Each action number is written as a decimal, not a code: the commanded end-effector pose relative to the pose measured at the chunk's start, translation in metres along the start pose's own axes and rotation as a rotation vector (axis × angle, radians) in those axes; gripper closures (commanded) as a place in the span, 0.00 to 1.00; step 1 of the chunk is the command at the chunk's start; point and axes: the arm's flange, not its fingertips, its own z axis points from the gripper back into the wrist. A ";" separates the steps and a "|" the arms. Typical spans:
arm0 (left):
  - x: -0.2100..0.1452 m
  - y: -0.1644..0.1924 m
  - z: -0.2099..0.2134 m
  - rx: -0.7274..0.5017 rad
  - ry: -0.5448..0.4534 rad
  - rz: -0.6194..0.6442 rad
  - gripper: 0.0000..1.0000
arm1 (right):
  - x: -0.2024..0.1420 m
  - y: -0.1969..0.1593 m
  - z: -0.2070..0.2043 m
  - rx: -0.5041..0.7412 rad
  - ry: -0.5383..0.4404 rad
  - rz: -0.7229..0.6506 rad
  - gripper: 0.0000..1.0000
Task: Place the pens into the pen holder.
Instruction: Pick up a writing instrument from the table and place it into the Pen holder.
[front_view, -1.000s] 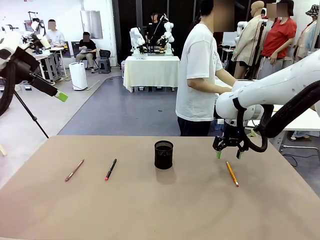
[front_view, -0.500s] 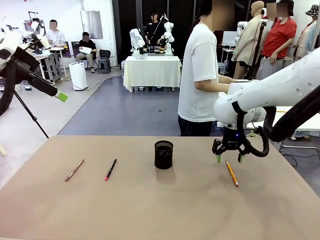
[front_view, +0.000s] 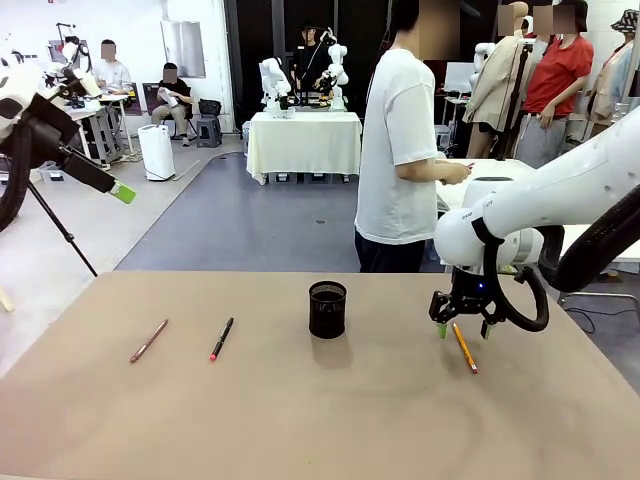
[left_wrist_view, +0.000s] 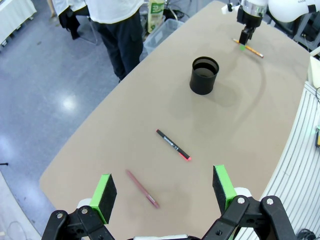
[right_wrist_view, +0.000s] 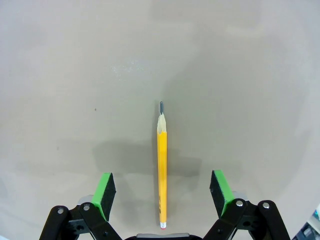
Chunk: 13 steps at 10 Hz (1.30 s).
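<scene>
My right pincer (front_view: 462, 330) hung low over the tabletop (front_view: 320, 430) near its right edge, pointing straight down, its two green pads spread wide apart and holding nothing. The orange pencil (front_view: 464, 347) lay flat on the tabletop beneath it. Through my right wrist camera the pencil ran up the middle of the gap between the pads, well clear of both, with its sharpened dark tip pointing away from my palm and its blunt end close under it. I could not tell whether my pads touched the surface.

My left pincer (left_wrist_view: 165, 192) was raised high, out beyond the left edge of the tabletop, and its pads also stood fully apart with nothing between them. From there my left wrist camera looked down on the reddish-brown pen (left_wrist_view: 142, 189), which lay nearest the left edge, and on the black pen with the red tip (left_wrist_view: 173, 145) just beside it toward the middle. The two lay apart, neither touching the other.

The black mesh pen holder (front_view: 327, 309) stood upright about midway between the left and right edges, nearer the far edge, and none of the pens was in it. A person in a white T-shirt (front_view: 400, 150) stood beyond the far edge, turned sideways
</scene>
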 end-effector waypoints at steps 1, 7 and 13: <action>0.000 0.000 0.002 -0.008 -0.006 -0.004 0.00 | -0.003 -0.003 -0.005 0.019 -0.026 0.021 0.00; 0.000 0.000 0.002 -0.008 -0.006 -0.004 0.00 | 0.003 -0.009 -0.008 0.042 -0.016 0.030 0.97; 0.000 0.000 0.002 -0.008 -0.006 -0.004 0.00 | 0.010 -0.003 -0.009 0.069 0.002 0.058 1.00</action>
